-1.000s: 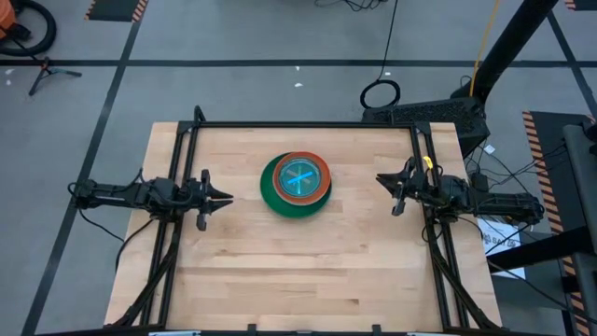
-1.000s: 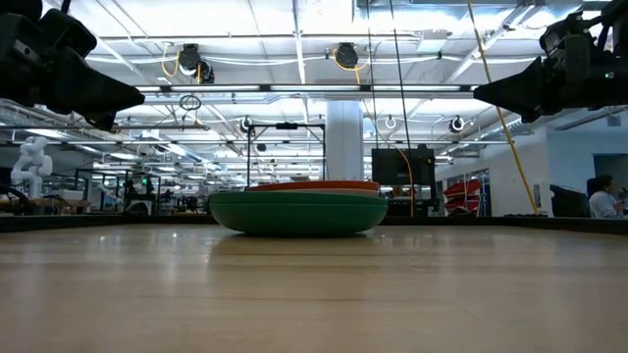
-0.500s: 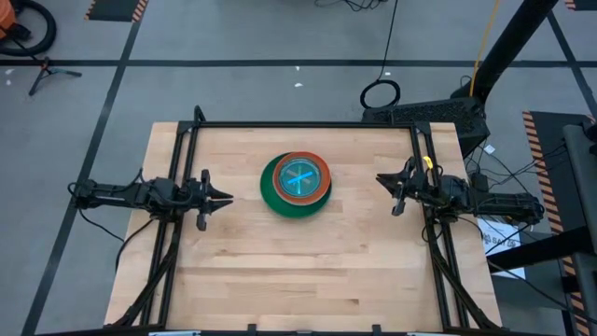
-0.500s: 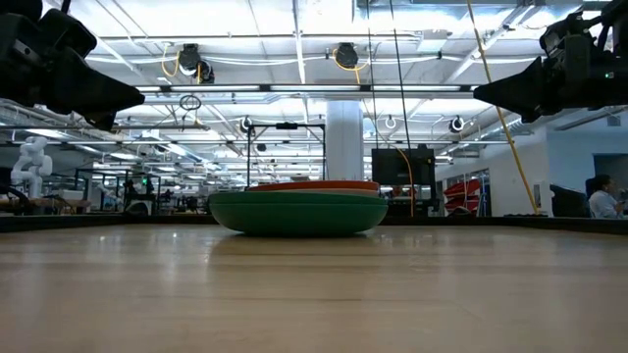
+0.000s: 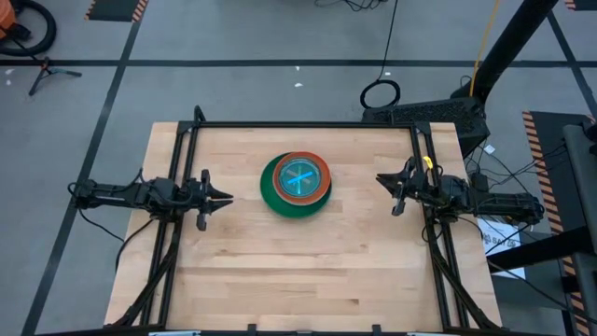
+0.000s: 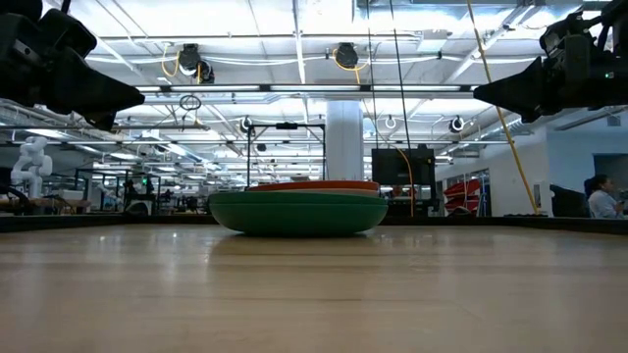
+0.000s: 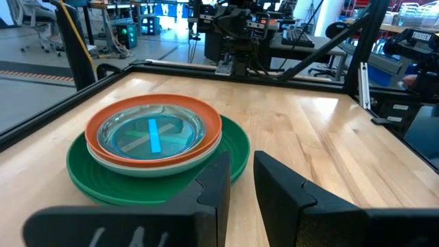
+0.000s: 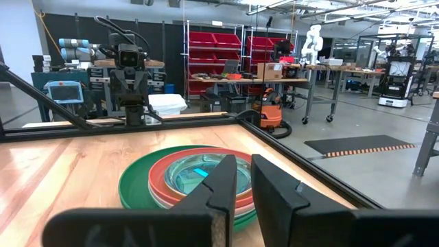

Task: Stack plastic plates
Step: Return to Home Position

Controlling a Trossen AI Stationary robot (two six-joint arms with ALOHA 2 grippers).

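The plastic plates stand in one stack (image 5: 297, 183) at the table's middle, a little toward the far edge. A large dark green plate (image 5: 272, 199) is at the bottom, resting on the wood. Above it I see pale and orange-red rims (image 7: 206, 130), and a translucent blue plate (image 7: 152, 134) with a bright blue cross lies on top. The other plates are hidden in the stack. My left gripper (image 5: 229, 197) hovers left of the stack, slightly open, pointing at it. My right gripper (image 5: 381, 179) hovers right of it, shut, also pointing at it. Neither touches the stack (image 6: 297, 206).
A black frame (image 5: 308, 124) runs round the table's far, left and right sides. Bare wood (image 5: 298, 271) spreads between the stack and the near edge. Beyond the table are shelves, benches and a seated person (image 6: 601, 196) far off.
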